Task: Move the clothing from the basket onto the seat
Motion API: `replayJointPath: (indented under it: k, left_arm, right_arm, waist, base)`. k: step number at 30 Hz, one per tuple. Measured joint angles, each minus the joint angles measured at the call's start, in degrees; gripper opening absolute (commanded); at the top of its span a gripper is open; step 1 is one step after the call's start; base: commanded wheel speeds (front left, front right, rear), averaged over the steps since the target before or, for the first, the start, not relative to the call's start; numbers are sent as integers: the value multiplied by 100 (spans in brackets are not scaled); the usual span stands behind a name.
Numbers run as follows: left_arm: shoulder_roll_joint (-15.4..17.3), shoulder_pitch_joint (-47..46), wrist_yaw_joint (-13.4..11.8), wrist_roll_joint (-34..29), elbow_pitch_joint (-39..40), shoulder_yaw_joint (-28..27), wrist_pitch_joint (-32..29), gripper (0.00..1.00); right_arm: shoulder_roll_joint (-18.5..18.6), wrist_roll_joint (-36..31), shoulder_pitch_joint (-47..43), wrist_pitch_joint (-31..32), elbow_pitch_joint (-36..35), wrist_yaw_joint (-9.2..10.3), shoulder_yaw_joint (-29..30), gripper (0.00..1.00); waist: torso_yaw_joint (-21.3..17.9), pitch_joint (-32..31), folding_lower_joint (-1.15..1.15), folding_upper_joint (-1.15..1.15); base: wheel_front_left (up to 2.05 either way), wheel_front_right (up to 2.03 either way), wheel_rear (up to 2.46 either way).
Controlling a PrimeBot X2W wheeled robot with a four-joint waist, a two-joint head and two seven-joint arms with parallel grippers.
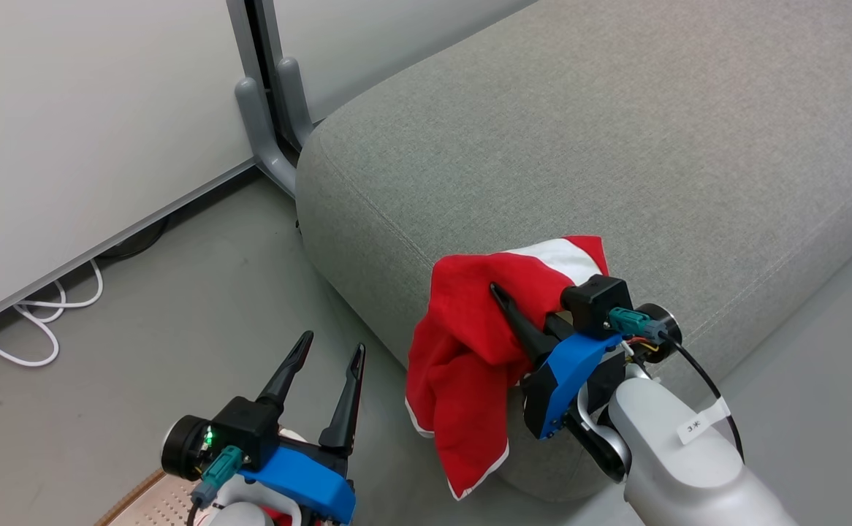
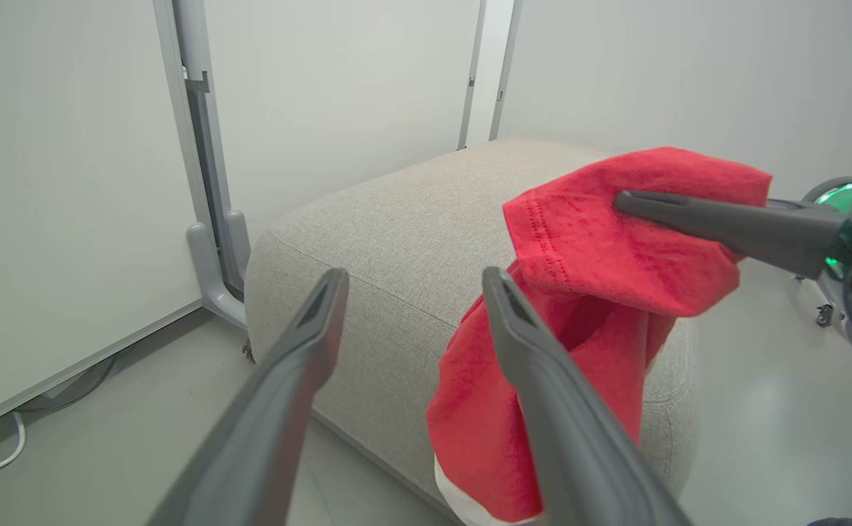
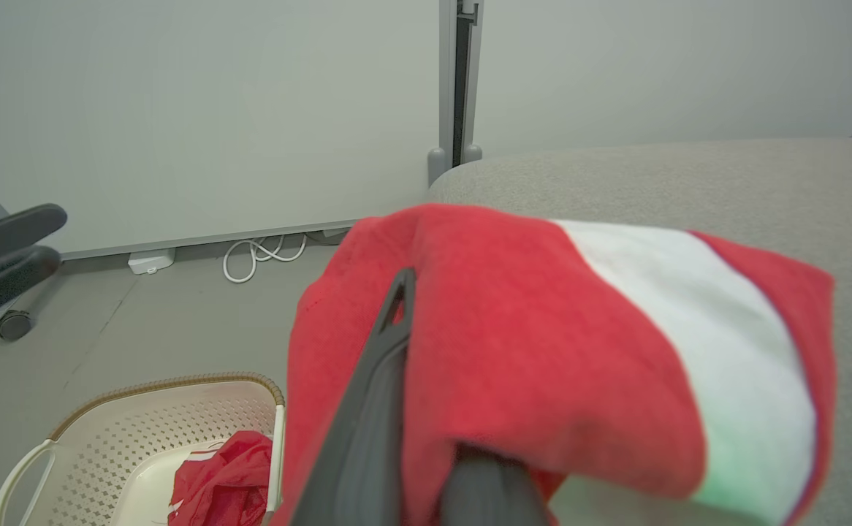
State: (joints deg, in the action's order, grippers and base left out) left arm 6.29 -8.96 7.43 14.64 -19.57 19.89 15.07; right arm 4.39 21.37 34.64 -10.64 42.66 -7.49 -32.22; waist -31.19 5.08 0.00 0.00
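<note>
A red garment with a white stripe and white trim (image 1: 470, 358) hangs from my right gripper (image 1: 500, 294), which is shut on it just in front of the grey seat's (image 1: 616, 146) rounded near corner. The cloth drapes over the gripper's fingers (image 3: 375, 380) and hides one of them. In the left wrist view the same garment (image 2: 601, 248) hangs against the seat's (image 2: 397, 234) edge. My left gripper (image 1: 333, 343) is open and holds nothing, low and to the left of the garment. The cream perforated basket (image 3: 170, 416) stands on the floor below with another red garment (image 3: 225, 486) inside.
White panel walls with grey metal feet (image 1: 269, 124) stand just left of the seat. White cables (image 1: 39, 321) lie on the floor along the wall. My left gripper's fingers, with a panel stand's castor (image 3: 13, 325) behind them, show at the left of the right wrist view.
</note>
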Motion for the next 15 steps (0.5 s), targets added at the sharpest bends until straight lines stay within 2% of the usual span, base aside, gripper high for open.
replayJointPath:
  k: [10, 15]
  left_arm:
    - [104, 1, 0, -20, 107, 1, 0, 100]
    - [258, -188, 0, -66, 214, 84, 0, 100]
  right_arm:
    - [-25, -44, 15, -38, -134, 0, 158, 0]
    - [100, 1, 469, -159, -204, 0, 648, 0]
  waist:
    - [20, 153, 0, 0]
    - [108, 467, 0, 0]
  base:
    - [0, 0, 0]
    - [0, 0, 0]
